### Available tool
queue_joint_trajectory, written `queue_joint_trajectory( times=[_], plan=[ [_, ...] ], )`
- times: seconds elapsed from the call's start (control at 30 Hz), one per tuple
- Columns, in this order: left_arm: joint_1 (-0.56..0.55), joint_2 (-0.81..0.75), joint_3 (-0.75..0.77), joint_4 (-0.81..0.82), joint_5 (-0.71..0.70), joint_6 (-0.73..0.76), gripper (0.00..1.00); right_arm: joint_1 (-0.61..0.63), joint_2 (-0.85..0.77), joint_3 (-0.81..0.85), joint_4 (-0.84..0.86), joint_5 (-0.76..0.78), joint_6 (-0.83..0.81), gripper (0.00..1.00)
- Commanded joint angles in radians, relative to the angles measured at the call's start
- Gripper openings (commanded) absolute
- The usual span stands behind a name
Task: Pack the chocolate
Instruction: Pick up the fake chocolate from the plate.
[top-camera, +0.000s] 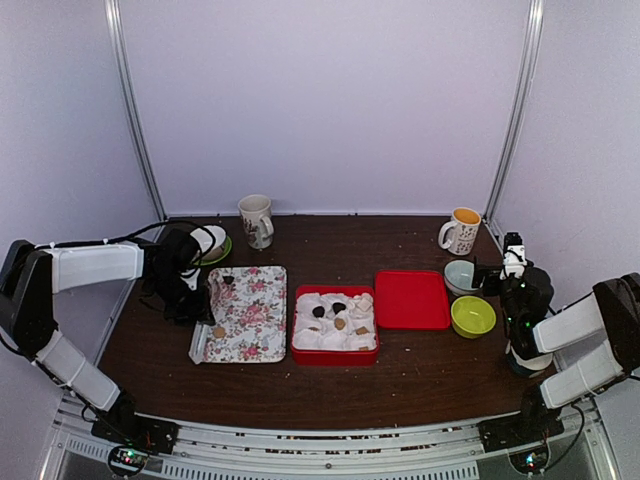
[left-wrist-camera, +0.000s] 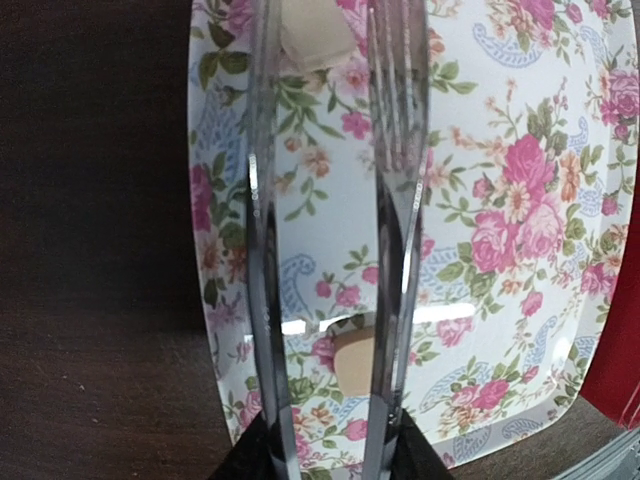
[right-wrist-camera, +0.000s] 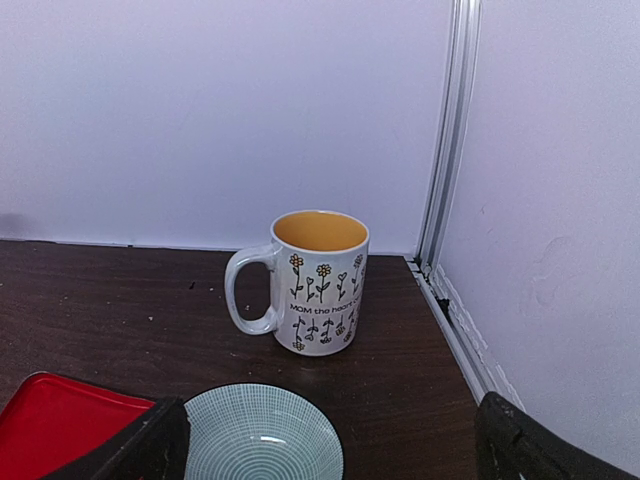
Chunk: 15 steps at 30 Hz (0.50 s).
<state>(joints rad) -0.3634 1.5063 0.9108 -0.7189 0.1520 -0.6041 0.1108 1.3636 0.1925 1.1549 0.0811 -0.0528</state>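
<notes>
Chocolate (top-camera: 339, 309) pieces lie in the red box (top-camera: 335, 357) on white paper (top-camera: 325, 337). Two pieces are on the floral tray (left-wrist-camera: 520, 120). The left tool (left-wrist-camera: 335, 455) is clamped on metal tongs (left-wrist-camera: 395, 150), whose tips stand on either side of one piece, probably to lift it cleanly. The right tool (right-wrist-camera: 330, 450) has its fingers wide apart and holds nothing.

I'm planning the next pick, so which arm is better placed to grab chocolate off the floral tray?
Left. The left gripper holds tongs over the tan chocolate on the floral tray; the right gripper sits open by the bowls.
</notes>
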Motion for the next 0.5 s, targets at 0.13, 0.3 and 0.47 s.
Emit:
queue_joint_trajectory(
  times=[0.13,0.3,0.47],
  plan=[
    [0.008,-0.01,0.014,0.036,0.072,0.033,0.36,-0.009,-0.007,0.02,-0.001,-0.009,0.005,1.0],
    [0.007,-0.03,0.019,0.026,0.086,0.047,0.36,-0.008,-0.008,0.021,-0.001,-0.009,0.005,1.0],
    [0.009,-0.078,0.042,-0.036,0.0,0.032,0.42,-0.008,-0.007,0.02,-0.001,-0.009,0.005,1.0]
  ],
)
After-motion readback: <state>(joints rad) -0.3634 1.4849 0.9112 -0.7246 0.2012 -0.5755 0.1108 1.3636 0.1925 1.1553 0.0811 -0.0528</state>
